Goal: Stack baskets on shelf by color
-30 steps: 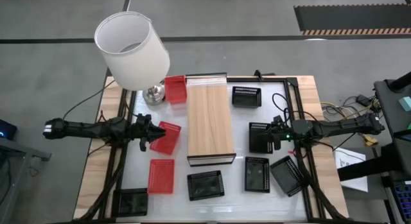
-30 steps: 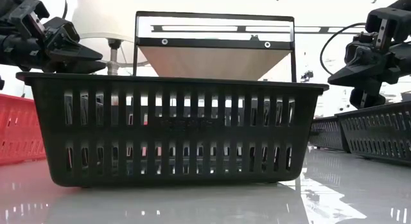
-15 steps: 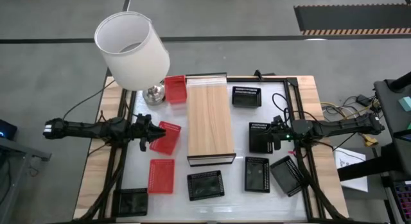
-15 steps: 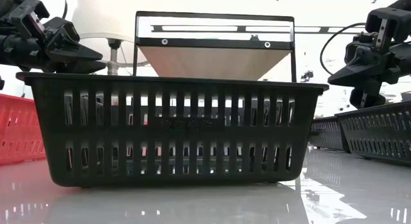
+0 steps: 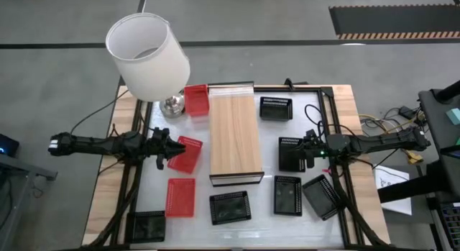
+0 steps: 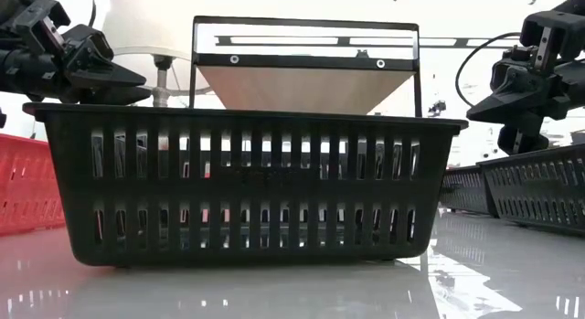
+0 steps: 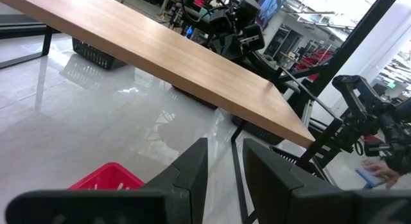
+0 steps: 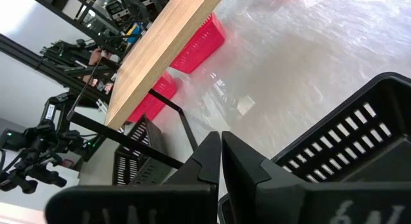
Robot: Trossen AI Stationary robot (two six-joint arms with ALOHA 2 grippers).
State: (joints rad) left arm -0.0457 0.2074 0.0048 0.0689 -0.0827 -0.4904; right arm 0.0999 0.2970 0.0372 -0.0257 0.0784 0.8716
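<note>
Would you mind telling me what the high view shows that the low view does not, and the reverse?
Only the high view shows the full layout: the shelf bare on top, three red baskets to its left, the nearest, black ones to its right and front, and a white lamp. Only the low view shows the slotted side of the front black basket close up. Both show the left gripper and right gripper.
</note>
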